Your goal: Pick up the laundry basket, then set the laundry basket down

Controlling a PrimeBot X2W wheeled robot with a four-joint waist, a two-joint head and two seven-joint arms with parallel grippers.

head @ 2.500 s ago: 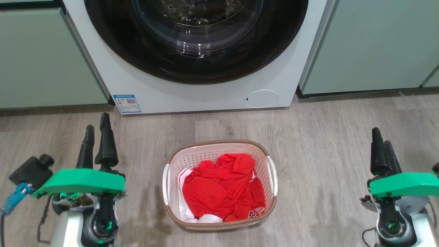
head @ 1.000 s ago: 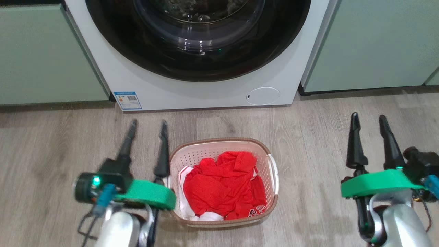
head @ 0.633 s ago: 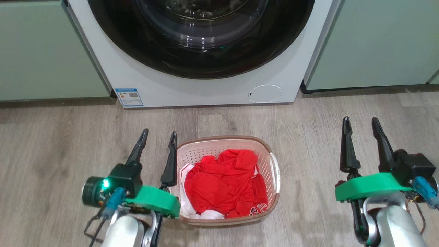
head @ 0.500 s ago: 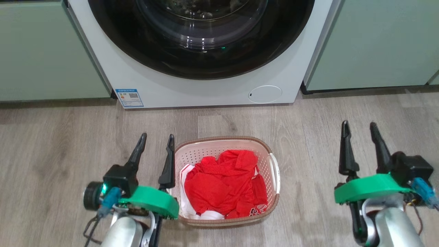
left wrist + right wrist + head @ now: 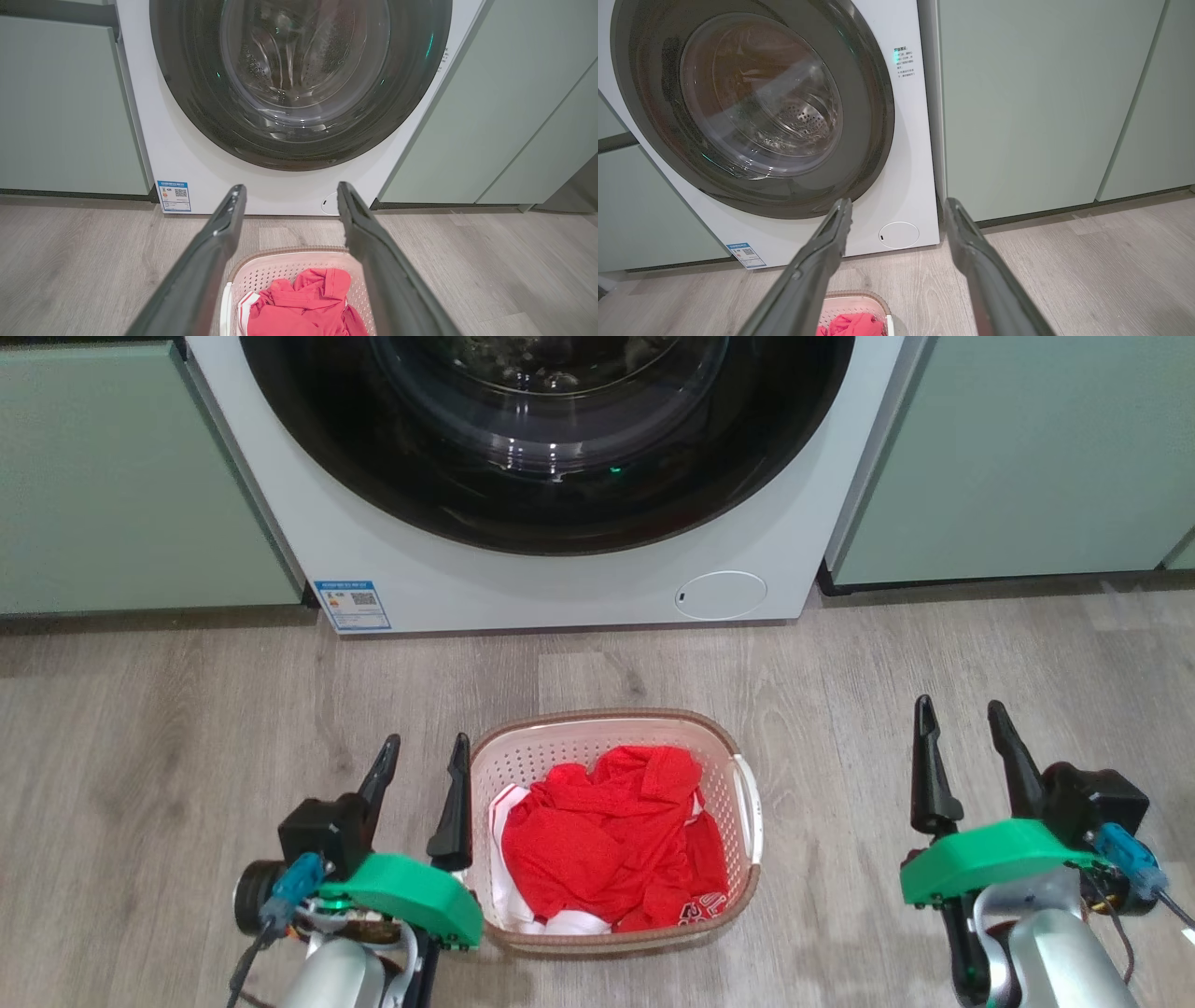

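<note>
Wood floor (image 5: 140,728): holding left gripper (image 5: 426,747) wide, maybe touching basket (image 5: 560,758); right gripper (image 5: 961,709) wide, well apart; risking one-sided, tipping lift.

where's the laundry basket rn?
Head view: the laundry basket sits on the wood floor at lower centre, in front of the washing machine. The left gripper is close beside its left side; the right gripper stands well clear.

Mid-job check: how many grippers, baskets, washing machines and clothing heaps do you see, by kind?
Dark two-fingered grippers: 2 (left gripper, right gripper)
Cream perforated plastic laundry basket: 1
White front-loading washing machine: 1
Red-and-white clothing heap: 1
Total: 5
</note>
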